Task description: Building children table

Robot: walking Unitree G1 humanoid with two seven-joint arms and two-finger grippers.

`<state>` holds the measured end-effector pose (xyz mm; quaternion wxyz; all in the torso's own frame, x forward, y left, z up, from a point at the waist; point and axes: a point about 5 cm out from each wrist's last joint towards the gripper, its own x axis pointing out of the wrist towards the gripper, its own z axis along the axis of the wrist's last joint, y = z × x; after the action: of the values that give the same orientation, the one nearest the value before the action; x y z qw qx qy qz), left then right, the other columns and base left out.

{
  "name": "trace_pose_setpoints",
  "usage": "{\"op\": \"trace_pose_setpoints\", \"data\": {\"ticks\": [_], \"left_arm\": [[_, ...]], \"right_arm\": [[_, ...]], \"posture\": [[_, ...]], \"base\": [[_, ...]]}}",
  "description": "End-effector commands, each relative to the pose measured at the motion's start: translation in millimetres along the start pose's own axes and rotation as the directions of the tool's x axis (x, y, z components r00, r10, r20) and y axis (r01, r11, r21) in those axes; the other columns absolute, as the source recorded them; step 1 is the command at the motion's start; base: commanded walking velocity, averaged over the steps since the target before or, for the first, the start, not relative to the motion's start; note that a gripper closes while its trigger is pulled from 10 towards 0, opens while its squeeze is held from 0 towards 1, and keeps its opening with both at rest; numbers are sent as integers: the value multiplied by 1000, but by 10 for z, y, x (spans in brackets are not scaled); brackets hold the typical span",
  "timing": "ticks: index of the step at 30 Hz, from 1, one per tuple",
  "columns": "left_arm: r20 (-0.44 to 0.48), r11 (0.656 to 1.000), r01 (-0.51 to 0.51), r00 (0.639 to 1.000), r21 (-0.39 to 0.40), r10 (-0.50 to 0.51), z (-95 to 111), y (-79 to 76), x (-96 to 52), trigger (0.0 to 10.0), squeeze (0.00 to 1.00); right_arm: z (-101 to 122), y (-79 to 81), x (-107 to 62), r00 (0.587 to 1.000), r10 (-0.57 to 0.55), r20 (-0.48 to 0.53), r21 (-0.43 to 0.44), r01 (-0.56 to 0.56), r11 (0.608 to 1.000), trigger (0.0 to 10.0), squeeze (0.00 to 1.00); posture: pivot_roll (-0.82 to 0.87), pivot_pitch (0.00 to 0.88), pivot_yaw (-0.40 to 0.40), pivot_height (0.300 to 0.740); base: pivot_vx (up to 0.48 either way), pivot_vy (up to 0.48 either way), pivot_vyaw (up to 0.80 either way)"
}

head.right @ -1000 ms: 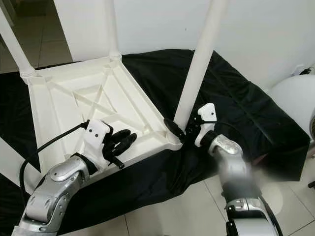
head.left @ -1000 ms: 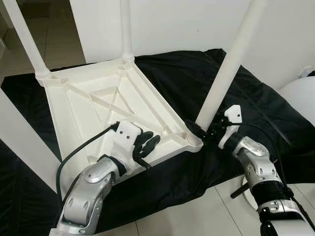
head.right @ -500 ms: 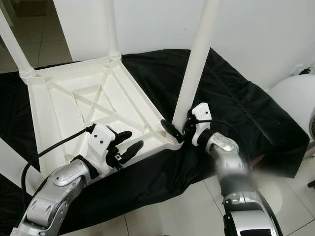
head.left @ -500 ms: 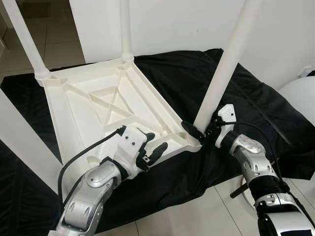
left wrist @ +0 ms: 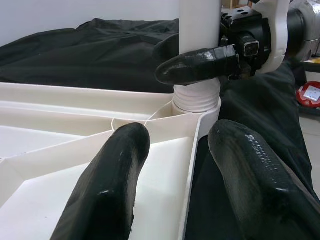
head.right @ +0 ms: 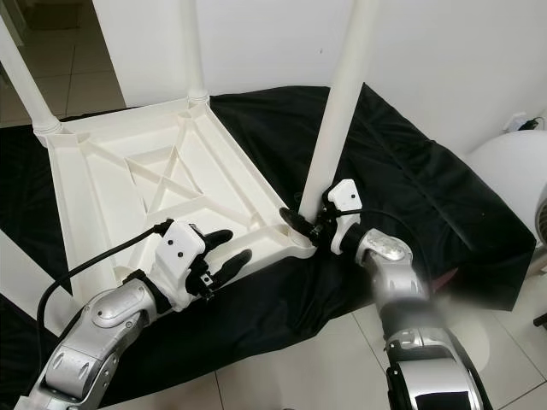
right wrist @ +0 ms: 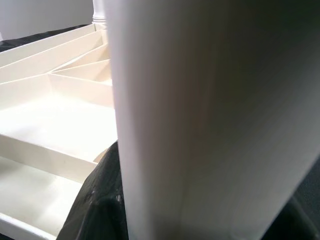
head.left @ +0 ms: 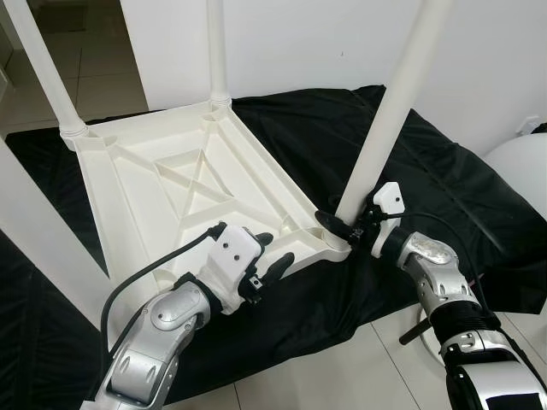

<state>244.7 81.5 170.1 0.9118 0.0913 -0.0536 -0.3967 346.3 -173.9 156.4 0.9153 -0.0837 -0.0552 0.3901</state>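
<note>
A white plastic table top [head.left: 171,184] lies upside down on a black cloth [head.left: 342,128]. Legs stand up from its corners. My right gripper [head.left: 344,225] is shut on the near right leg [head.left: 385,111], just above its socket at the table's corner. In the right wrist view that leg [right wrist: 200,125] sits close between the fingers [right wrist: 95,205]. My left gripper [head.left: 272,253] is open at the near rim, left of that corner. In the left wrist view its fingers [left wrist: 107,185] stand on either side of the rim [left wrist: 192,165], one over the ribbed underside, the other over the cloth.
Three more legs rise at the far left [head.left: 47,68], far middle [head.left: 216,51] and near left [head.left: 34,231]. A white wall stands close behind. A round white object [head.left: 521,171] sits at the right, and tiled floor [head.left: 342,367] lies in front of the cloth.
My left gripper has slid right along the near rim and its fingers have spread apart. My right gripper has shifted slightly left, staying on the leg's base.
</note>
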Motion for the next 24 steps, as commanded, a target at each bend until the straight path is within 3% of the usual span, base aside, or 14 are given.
{"op": "trace_pose_setpoints", "data": {"ticks": [1,2,3,4,10,17,22,23,24], "left_arm": [[-12,1000,-18,1000,10,18,-45,-23,-4,10000,0],[-12,1000,-18,1000,10,18,-45,-23,-4,10000,0],[-13,1000,-18,1000,13,18,-51,-29,-5,10000,0],[-15,1000,-18,1000,13,19,-57,-36,-5,10000,0],[-19,1000,-24,1000,9,24,-74,-41,-7,10000,0],[-20,1000,-21,1000,9,21,-88,-51,-7,10000,0],[-24,1000,-19,1000,16,20,-101,-49,-9,10000,0],[-26,1000,-20,999,17,20,-106,-46,-6,10000,0],[-26,1000,-20,999,17,20,-106,-46,-6,10000,0]], "right_arm": [[-51,37,1,1000,5,-19,-5,-6,1000,510,0],[-51,37,1,1000,5,-19,-5,-6,1000,510,0],[-58,46,-6,1000,-3,-19,-7,3,1000,2706,0],[-62,50,-12,1000,-24,-15,6,24,1000,10000,0],[-31,82,-23,991,-133,6,47,133,990,10000,0],[-69,149,-13,965,-260,-32,18,261,965,10000,0],[-74,289,22,910,-411,-49,89,414,906,10000,0],[-98,396,66,849,-522,-82,173,528,831,10000,0],[-98,396,66,849,-522,-82,173,528,831,10000,0]], "posture": [[3,57,-42,740],[3,57,-42,740],[4,56,-43,740],[3,57,-43,740],[0,57,-45,740],[-6,53,-41,740],[-14,50,-37,740],[-15,48,-38,740],[-15,48,-38,740]], "base": [[0,0,0],[0,0,0],[0,0,0],[0,0,0],[0,0,0],[0,0,0],[0,0,0],[0,0,0],[0,0,0]]}}
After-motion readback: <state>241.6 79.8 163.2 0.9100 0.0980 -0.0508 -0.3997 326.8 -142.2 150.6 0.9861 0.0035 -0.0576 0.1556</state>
